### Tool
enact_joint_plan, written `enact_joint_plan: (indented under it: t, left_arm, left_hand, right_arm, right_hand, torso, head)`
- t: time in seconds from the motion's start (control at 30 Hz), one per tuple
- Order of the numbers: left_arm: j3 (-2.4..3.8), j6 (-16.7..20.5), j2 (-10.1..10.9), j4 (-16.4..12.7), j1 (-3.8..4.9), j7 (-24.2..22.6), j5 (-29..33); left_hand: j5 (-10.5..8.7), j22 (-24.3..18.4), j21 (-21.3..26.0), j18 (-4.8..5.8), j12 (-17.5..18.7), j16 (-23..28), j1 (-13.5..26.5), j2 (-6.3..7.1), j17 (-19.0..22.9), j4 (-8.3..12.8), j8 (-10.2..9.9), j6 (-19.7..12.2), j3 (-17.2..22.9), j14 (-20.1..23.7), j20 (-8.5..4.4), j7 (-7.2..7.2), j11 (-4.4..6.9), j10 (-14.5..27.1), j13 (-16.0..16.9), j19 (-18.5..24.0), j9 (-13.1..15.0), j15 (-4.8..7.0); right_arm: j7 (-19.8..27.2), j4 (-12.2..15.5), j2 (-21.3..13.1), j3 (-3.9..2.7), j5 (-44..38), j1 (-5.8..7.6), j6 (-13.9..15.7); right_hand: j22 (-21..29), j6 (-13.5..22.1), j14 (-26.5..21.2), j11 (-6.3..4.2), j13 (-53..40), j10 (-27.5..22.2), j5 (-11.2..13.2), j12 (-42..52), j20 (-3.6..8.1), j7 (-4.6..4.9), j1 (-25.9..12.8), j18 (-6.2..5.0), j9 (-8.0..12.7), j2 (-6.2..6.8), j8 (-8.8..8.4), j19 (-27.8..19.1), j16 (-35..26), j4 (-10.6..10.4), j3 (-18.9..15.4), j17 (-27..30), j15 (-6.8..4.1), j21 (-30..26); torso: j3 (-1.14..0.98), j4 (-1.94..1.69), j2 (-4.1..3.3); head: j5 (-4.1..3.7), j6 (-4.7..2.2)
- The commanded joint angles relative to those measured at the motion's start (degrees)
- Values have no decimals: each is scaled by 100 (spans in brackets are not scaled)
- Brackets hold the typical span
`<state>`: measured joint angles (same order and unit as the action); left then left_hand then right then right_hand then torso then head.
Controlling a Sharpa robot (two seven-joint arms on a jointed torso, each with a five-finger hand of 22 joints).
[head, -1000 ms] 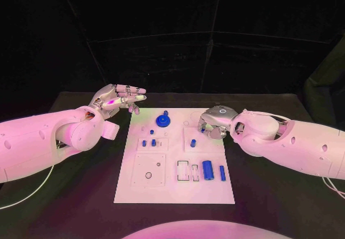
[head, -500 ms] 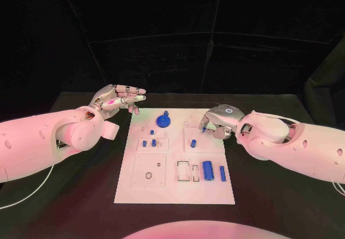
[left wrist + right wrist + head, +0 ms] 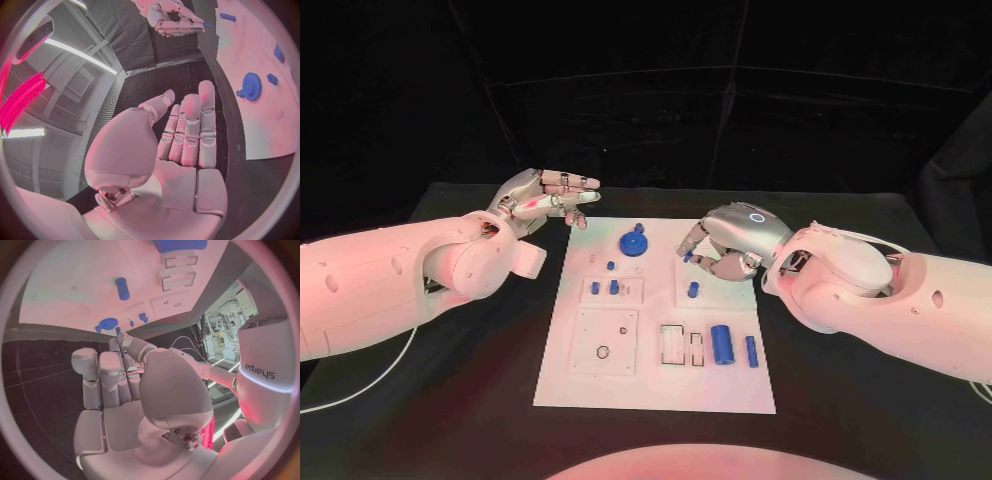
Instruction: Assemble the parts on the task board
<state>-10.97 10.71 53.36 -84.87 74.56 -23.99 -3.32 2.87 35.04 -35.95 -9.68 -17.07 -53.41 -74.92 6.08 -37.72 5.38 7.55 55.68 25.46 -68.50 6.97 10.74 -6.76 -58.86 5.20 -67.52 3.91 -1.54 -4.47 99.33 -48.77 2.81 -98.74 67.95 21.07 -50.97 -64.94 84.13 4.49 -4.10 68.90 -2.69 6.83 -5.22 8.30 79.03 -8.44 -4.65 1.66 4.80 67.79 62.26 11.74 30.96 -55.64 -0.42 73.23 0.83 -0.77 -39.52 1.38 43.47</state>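
Right hand [image 3: 728, 243] over task board [image 3: 651, 385] at two o'clock, pinching small blue part [image 3: 688, 257]; best lowered slowly, upright, over its socket; left hand [image 3: 545, 200] spread, empty, at ten o'clock.

Black table [image 3: 473, 400], matte, dark cloth-like surface. Black curtain backdrop [image 3: 733, 110] behind it, hung in panels with faint seams. Thin pale cable [image 3: 358, 392], probably, trails across table's near-left corner.

The one readable text is the brand word "sharpa", in dark lowercase letters turned upside down, on the robot's white body shell [image 3: 265, 371] at the frame's right.
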Motion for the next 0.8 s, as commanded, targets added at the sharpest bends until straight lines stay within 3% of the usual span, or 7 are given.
enact_joint_plan:
  t: [0.03,0.17,0.33,0.5,0.67,0.8]
  left_arm:
    - [4,-73,-22,1,9,-40,25]
    - [5,-75,-42,3,9,-50,25]
    - [5,-63,-84,18,10,-62,25]
    - [5,-48,-127,42,12,-69,25]
    - [6,-52,-158,48,15,-73,25]
    - [6,-51,-174,53,16,-73,26]
  left_hand:
    - [-3,-5,24,-79,-24,25,-36,-1,5,36,-15,-6,-6,49,4,19,0,54,-9,32,-8,0]
    - [-3,-9,29,-78,-24,29,-34,-2,13,37,-18,-14,-12,55,6,23,-4,63,-11,33,-9,-3]
    - [-4,-12,33,-77,-26,32,-28,-3,20,34,-19,-17,-18,58,8,24,-6,67,-11,34,-9,-5]
    - [-4,-12,34,-76,-27,33,-26,-3,22,33,-19,-18,-19,59,8,25,-7,68,-12,34,-9,-6]
    - [-4,-15,37,-76,-30,33,-20,-6,24,30,-18,-18,-24,60,10,25,-7,68,-12,35,-9,-8]
    - [-4,-15,37,-76,-30,33,-20,-6,24,30,-18,-18,-24,60,10,25,-7,68,-12,35,-9,-8]
  right_arm:
    - [151,59,200,-8,146,6,278]
    - [186,1,502,-4,145,-17,212]
    - [231,-129,884,18,131,-225,32]
    - [274,-344,1164,159,118,-425,-163]
    - [298,-499,1327,215,92,-573,-304]
    - [305,-576,1415,232,76,-650,-409]
  right_hand:
    - [-15,26,72,5,-5,8,-19,17,-18,28,-10,116,7,47,-44,25,21,36,6,-2,-13,36]
    - [-18,28,73,8,-5,6,-19,14,-20,31,-13,116,7,43,-46,25,27,33,7,-8,-11,39]
    - [-14,30,71,11,-5,3,-19,9,-22,35,-19,115,8,40,-48,20,23,28,7,0,-8,40]
    - [-12,37,69,15,-3,-6,-20,1,-25,38,-24,115,10,37,-54,14,23,25,9,4,-4,41]
    - [-13,47,69,21,-2,-18,-20,-11,-31,45,-34,114,13,34,-62,9,29,18,7,1,1,45]
    - [-7,51,68,24,-1,-23,-19,-17,-33,48,-42,113,14,35,-65,3,33,14,4,0,4,44]
  torso:
    - [4,-3,-2]
    - [11,-1,-5]
    - [12,-1,-3]
    - [6,6,-4]
    - [10,0,-1]
    - [1,2,-4]
  head:
    - [99,30]
    - [201,70]
    - [316,110]
    - [444,165]
    - [507,191]
    - [561,210]
